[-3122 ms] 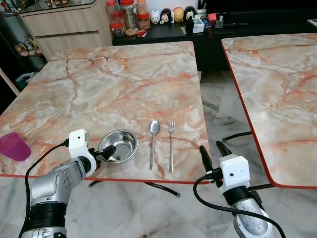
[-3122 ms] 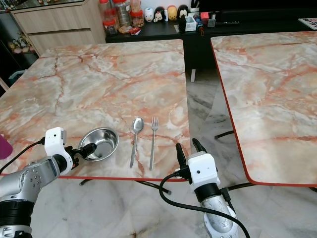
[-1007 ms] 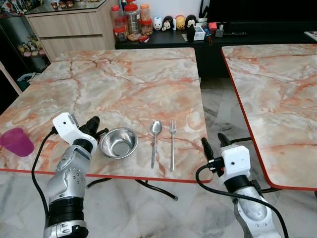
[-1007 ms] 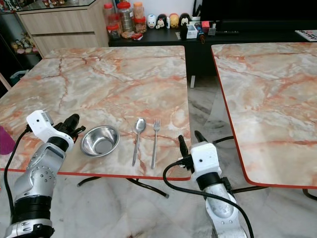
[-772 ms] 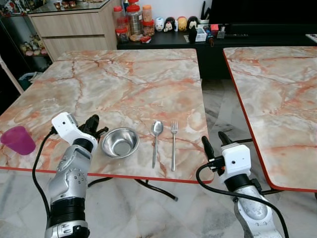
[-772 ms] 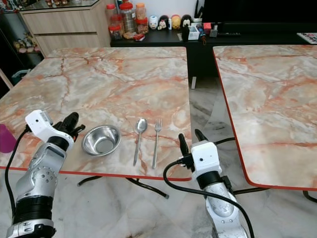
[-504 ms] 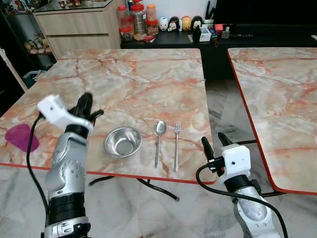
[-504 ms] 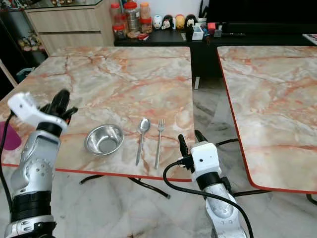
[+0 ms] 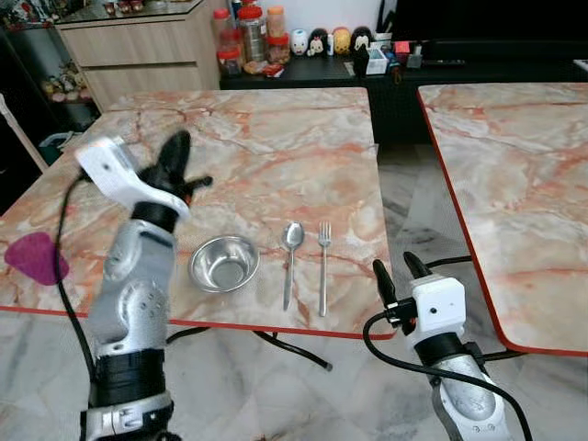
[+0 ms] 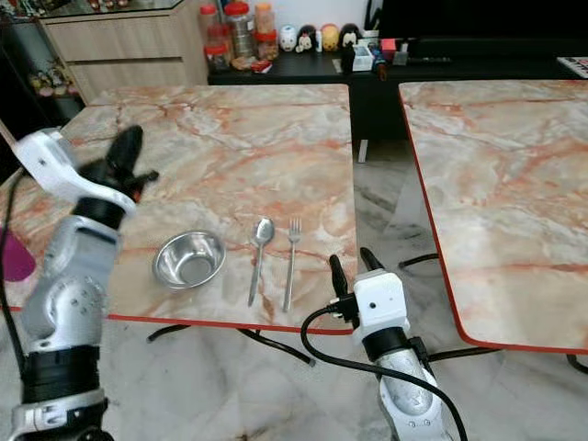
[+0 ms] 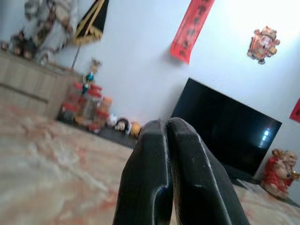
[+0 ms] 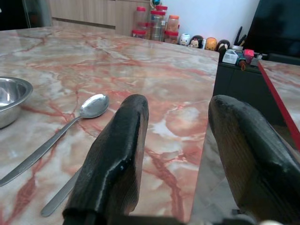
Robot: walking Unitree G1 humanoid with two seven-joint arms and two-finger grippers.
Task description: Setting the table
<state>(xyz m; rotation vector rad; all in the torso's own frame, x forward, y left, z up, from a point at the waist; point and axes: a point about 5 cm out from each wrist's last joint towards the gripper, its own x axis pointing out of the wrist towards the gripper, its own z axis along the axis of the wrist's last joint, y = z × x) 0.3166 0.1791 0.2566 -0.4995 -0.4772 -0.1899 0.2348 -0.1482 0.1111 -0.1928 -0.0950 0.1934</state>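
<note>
– Where's the left pincer [image 9: 175, 147]?

– Raised above the worktop [image 9: 276, 147], its two black fingers pressed together on nothing. The right pincer [image 9: 395, 274] hangs off the near edge, fingers spread wide, also empty.

– What could go wrong?

– My guess is the left arm. If it swings down carelessly, it could knock the bowl [image 9: 223, 263] sitting just beneath it, or shove it into the spoon [image 9: 290, 257]. The purple cup [image 9: 35, 257] sits close to the left edge, so a clumsy reach might tip it off.

– And the setting itself?

– Shiny steel bowl, upright and empty, near the front edge. Spoon beside it, then the fork [image 9: 322, 266], both lying parallel, apart, handles toward the robot.
</note>
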